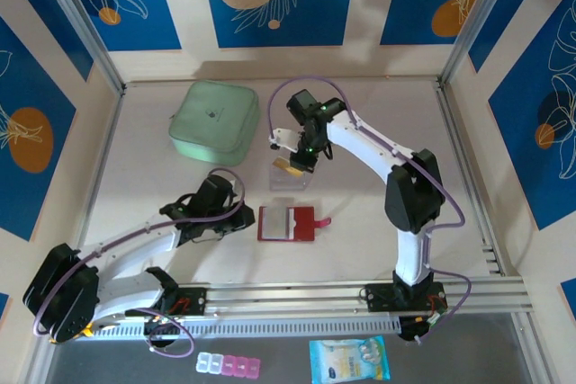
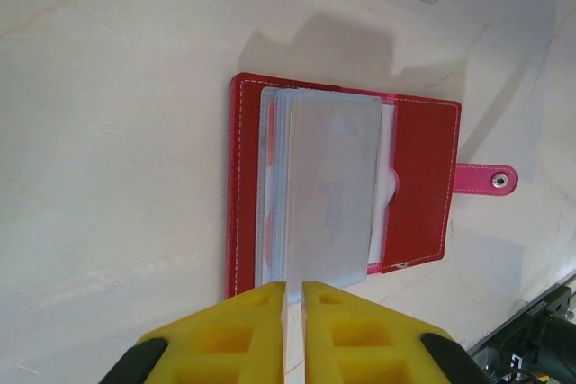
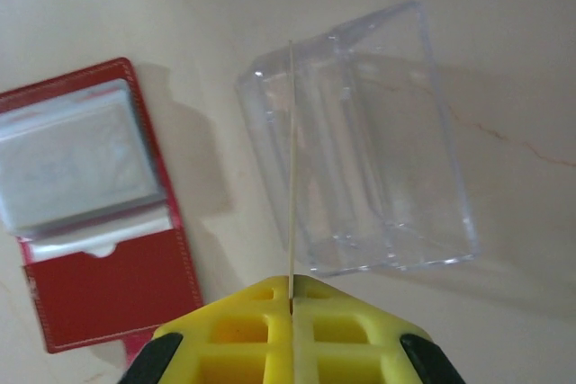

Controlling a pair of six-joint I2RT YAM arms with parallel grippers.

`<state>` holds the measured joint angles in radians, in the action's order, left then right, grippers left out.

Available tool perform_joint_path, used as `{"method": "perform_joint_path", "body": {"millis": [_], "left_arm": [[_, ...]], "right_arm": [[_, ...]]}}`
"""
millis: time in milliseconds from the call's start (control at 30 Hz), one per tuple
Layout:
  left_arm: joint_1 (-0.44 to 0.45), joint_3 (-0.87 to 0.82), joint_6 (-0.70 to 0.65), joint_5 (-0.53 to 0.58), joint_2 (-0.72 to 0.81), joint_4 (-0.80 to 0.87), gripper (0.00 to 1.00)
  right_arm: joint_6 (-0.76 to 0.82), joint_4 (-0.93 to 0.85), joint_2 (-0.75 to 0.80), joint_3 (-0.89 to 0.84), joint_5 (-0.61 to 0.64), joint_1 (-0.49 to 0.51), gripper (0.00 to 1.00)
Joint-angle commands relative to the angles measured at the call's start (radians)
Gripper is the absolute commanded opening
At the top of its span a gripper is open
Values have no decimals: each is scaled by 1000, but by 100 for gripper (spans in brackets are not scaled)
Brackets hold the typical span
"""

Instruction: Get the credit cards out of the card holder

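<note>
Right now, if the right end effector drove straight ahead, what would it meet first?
Likely the clear plastic box; the credit card the right end effector pinches points at it. Depth unclear.

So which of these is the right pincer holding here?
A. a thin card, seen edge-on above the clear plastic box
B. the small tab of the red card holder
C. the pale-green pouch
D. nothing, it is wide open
A: in the right wrist view, the right pincer is shut on a thin credit card that stands edge-on over the clear plastic box. The red card holder lies open on the table beside it.
</note>
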<state>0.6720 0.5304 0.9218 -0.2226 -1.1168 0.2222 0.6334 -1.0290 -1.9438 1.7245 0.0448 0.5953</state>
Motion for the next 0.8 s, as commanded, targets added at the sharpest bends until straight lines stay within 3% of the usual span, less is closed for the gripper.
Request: {"method": "perform_joint_path", "body": {"millis": [0,300,533,767], "left_arm": [[-13,9,-22,29,24,51,12],[-33,23,-32,16,2,32,12],[-62,40,-54,1,-26,36,13],[-101,76,-82,-25,-69,32,13]], "right_arm": [[101,-100,-29,72,-51,-23,0],[177,-173,-124,180,-130,-42,0],[229,-246,-212,268,-84,-47,0],[254,-290,-256,303,-126,-60,0]]}}
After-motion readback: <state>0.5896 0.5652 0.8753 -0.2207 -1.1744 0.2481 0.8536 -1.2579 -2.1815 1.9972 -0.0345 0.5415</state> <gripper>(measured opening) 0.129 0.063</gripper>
